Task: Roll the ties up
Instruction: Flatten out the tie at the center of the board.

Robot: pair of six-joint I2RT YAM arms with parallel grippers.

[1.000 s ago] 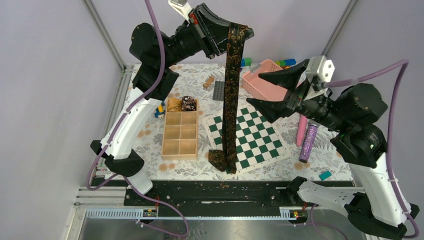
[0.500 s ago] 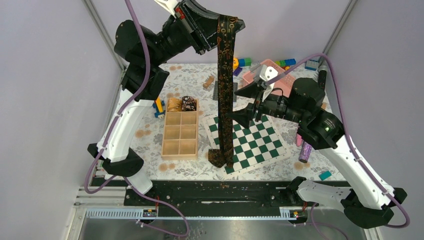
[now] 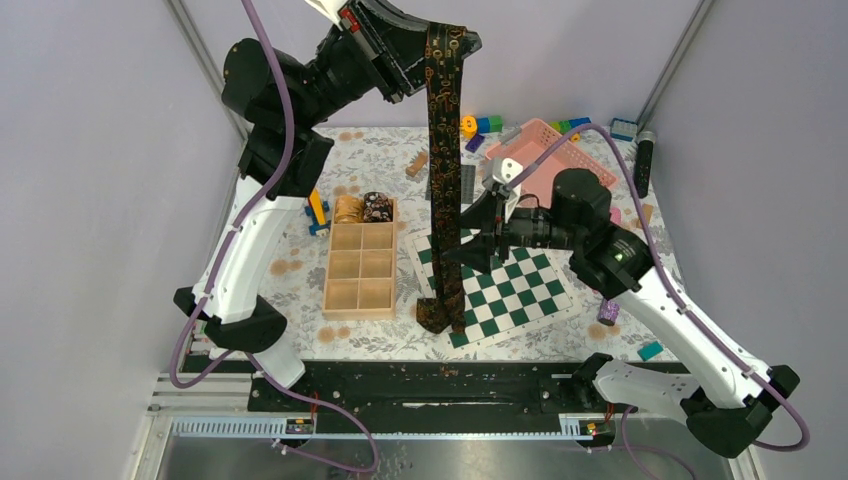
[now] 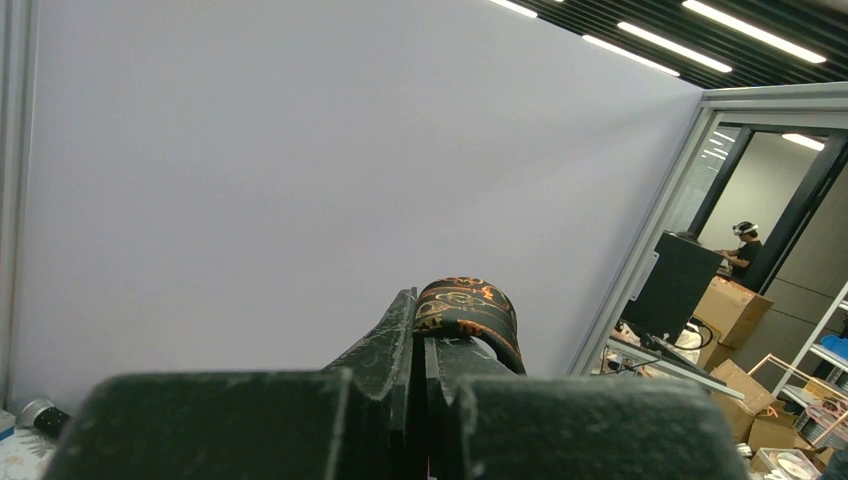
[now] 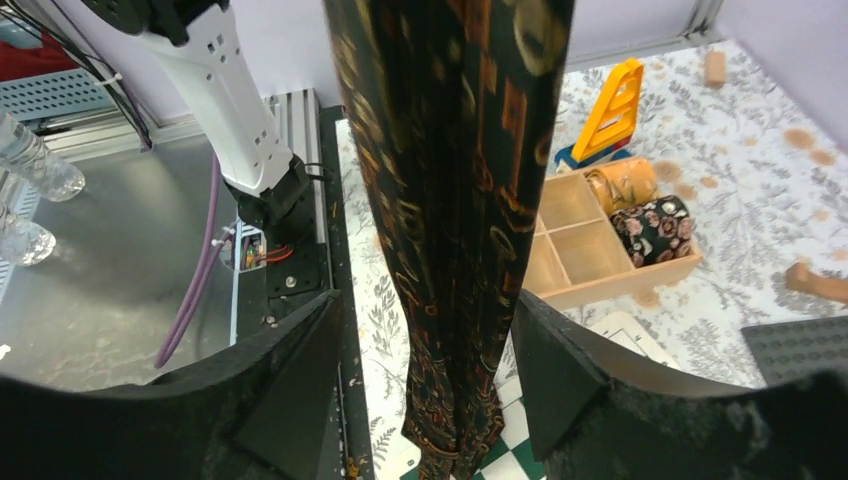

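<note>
Currently the tie's [image 3: 443, 150] lower end rests bunched on the chessboard's [image 3: 520, 275] near-left corner. Right gripper [image 5: 425, 340] gapes wide, one finger on each side of the hanging tie, both apart from it. Left gripper [image 4: 421, 320], high at the far side, is clamped on the tie's folded top.

You had the hanging tie [image 3: 445, 180] in dark brown-black, mottled with orange-gold marks. In the tan wooden box [image 3: 345, 265] at left, the golden coil [image 3: 348, 208] was tan-yellow and the speckled coil [image 3: 376, 207] dark with pale flecks. The checkerboard [image 3: 520, 285] was green-and-white, the far basket [image 3: 530, 160] pink, and the tablecloth [image 3: 380, 340] white with grey leaves.
</note>
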